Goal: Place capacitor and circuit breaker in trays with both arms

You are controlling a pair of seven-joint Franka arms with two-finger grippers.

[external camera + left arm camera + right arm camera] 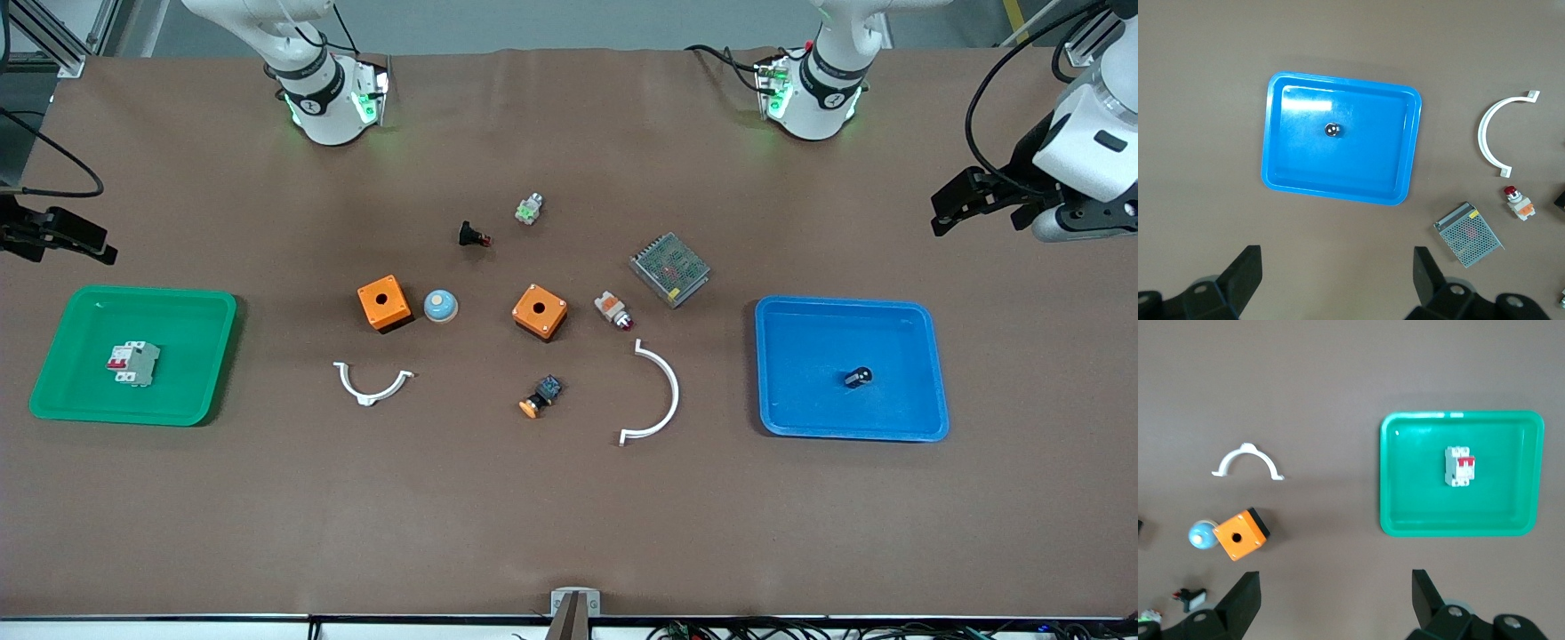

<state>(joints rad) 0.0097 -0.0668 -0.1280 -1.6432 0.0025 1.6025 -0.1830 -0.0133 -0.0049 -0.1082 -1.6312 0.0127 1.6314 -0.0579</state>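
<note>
Both parts look home: the capacitor (857, 377) lies in the blue tray (925, 373) at the left arm's end of the counter (569, 498), and the breaker (133, 364) lies in the green tray (62, 356) at the right arm's end, red levers up. The left gripper (978, 209) hangs high over bare counter beside the blue tray, fingers (1245, 267) spread wide, holding nothing. The right gripper (58, 240) is up over the counter's edge by the green tray, fingers (1245, 590) spread and empty too. By my read, only parking the arms is left; the clean way is to stay high and clear of the tray rims so nothing gets nudged. Mid-counter clutter sits well apart from both trays: two orange boxes (384, 302), a blue dome (440, 306), two white arcs (656, 396), a mesh box (669, 268), a push button (540, 396). Nothing blocks either arm.
</note>
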